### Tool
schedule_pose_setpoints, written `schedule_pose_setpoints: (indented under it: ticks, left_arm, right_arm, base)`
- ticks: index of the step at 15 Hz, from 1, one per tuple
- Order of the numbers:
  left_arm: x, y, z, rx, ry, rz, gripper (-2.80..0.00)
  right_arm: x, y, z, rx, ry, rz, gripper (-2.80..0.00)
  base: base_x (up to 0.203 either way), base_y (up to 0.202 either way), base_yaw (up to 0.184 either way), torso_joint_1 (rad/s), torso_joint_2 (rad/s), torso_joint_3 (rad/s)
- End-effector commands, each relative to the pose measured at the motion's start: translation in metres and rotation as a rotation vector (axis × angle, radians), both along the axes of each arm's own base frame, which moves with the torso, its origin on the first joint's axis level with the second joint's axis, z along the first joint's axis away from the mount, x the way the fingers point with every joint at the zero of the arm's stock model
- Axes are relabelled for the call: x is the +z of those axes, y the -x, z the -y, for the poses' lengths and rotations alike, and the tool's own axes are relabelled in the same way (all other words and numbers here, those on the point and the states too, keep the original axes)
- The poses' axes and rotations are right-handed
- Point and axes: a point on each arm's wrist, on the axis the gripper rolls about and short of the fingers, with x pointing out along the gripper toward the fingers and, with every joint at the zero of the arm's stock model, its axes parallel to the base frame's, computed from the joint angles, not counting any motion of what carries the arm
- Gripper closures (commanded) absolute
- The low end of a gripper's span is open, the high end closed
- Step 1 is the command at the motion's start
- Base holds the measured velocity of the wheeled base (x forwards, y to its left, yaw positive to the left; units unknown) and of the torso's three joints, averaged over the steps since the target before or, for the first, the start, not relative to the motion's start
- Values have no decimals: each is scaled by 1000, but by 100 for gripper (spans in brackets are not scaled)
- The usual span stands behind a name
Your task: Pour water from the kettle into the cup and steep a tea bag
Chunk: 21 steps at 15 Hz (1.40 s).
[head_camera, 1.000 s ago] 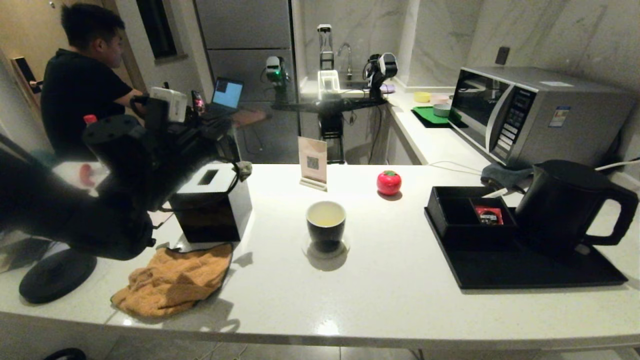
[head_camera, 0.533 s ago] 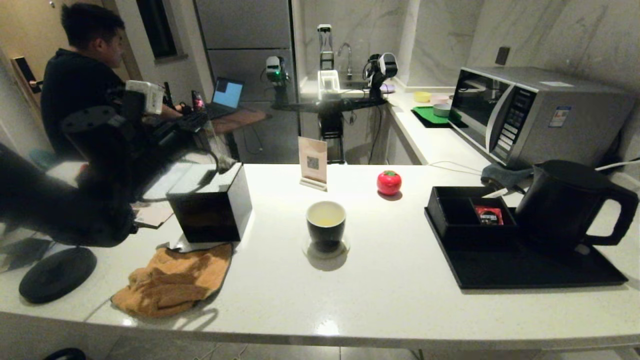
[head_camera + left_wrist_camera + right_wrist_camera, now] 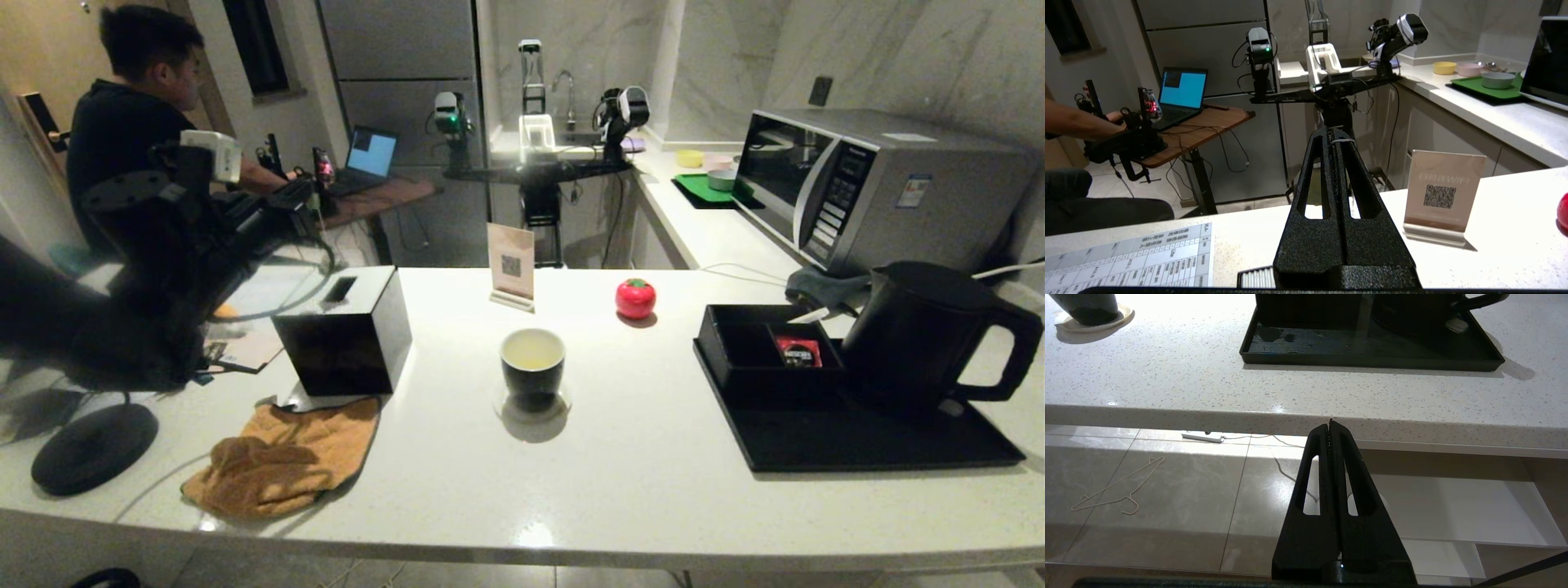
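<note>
The black cup (image 3: 531, 367) stands on a coaster mid-counter with pale liquid inside; its base shows in the right wrist view (image 3: 1086, 310). The matte black kettle (image 3: 922, 335) sits on a black tray (image 3: 857, 445) at the right. My left gripper (image 3: 310, 200) is raised above the counter's far left, behind the black box, well left of the cup. It is shut (image 3: 1332, 130), with a thin white string caught across its fingertips. The tea bag itself is hidden. My right gripper (image 3: 1330, 422) is shut and empty, hanging below the counter's front edge.
A black square box (image 3: 347, 331) and an orange cloth (image 3: 282, 457) lie left of the cup. Behind it are a QR sign (image 3: 511, 265) and a red tomato-shaped thing (image 3: 635, 298). A red sachet (image 3: 798, 349) lies in the tray's compartment box. A microwave (image 3: 865, 188) stands at the back right.
My left arm has drawn back to the left, away from the black box. The tea bag that dangled over the box earlier no longer shows.
</note>
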Motion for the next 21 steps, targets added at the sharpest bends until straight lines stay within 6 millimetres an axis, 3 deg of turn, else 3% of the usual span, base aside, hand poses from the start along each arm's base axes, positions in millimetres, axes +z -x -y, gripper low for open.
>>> schedule_pose_setpoints:
  ticks: [1,5,12,16,21]
  left_arm:
    - [-4,-6,-1,-2,13,-2,0]
    - [-3,-11,-2,-8,50,4,0]
    - [0,-34,-27,30,83,39,0]
    - [5,-37,-30,23,106,24,0]
    - [8,-41,-23,-154,119,18,0]
  right_arm:
    - [0,0,0,2,1,-3,0]
    - [0,0,0,1,0,-3,0]
    - [0,0,0,1,0,-3,0]
    - [0,0,0,1,0,-3,0]
    - [0,0,0,1,2,-3,0]
  base:
    - [0,0,0,0,0,0]
    - [0,0,0,0,0,0]
    - [0,0,0,0,0,0]
    - [0,0,0,0,0,0]
    - [0,0,0,0,0,0]
